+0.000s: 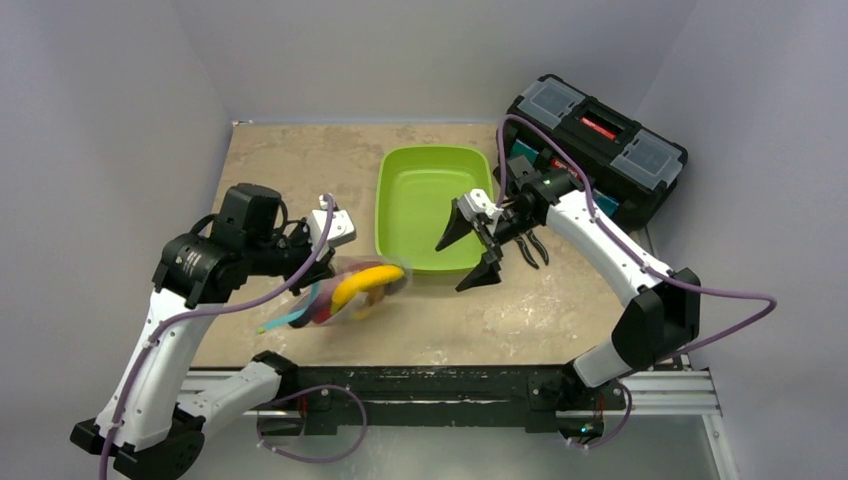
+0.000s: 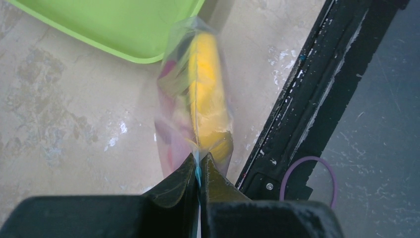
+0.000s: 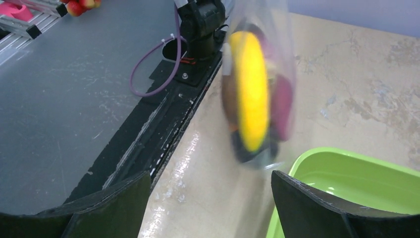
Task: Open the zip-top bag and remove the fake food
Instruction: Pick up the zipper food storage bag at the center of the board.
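Note:
The clear zip-top bag [image 1: 352, 291] hangs blurred in front of the lime-green tray's near-left corner. My left gripper [image 1: 322, 270] is shut on its teal zipper edge [image 2: 199, 167]. Through the plastic show the fake food: a yellow banana [image 2: 208, 89] and red, purple and dark pieces beside it. In the right wrist view the bag [image 3: 257, 84] and its banana [image 3: 251, 89] hang ahead of my right gripper [image 3: 210, 198]. That gripper [image 1: 468, 252] stands wide open at the tray's near-right rim, apart from the bag and with nothing between its fingers.
The lime-green tray [image 1: 425, 200] sits at the table's middle back. A black toolbox [image 1: 600, 145] stands at the back right. Black-handled pliers [image 1: 535, 248] lie under the right arm. The table's black front rail [image 2: 307, 99] runs in front of the bag.

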`<state>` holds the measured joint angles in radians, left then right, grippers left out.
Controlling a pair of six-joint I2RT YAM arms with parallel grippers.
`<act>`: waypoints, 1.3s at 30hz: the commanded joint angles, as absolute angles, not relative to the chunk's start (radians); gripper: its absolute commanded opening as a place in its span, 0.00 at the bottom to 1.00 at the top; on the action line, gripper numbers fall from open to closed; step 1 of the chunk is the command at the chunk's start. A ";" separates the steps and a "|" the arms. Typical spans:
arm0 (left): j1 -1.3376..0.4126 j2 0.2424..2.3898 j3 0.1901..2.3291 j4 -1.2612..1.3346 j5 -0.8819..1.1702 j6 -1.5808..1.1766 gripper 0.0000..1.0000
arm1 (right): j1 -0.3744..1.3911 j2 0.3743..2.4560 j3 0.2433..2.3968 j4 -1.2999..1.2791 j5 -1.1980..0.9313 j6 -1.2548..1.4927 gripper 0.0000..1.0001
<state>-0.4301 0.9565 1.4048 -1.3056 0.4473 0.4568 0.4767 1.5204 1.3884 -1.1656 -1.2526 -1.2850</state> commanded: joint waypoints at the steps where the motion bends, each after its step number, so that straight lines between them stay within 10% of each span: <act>1: -0.462 0.967 1.441 -1.286 0.554 0.460 0.00 | 0.487 1.545 1.473 -1.131 -1.308 -1.232 0.90; 14: -0.704 1.128 1.341 -0.755 0.629 0.151 0.00 | 0.512 1.512 1.432 -1.027 -1.346 -1.063 0.91; 39: -0.847 1.502 1.739 -0.931 0.393 0.060 0.00 | 0.505 1.383 1.253 -0.618 -1.121 -0.467 0.89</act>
<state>-0.8398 1.4921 1.6901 -0.9237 0.4088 0.1032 0.4992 1.3983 1.2659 -0.7025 -1.2098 -0.5598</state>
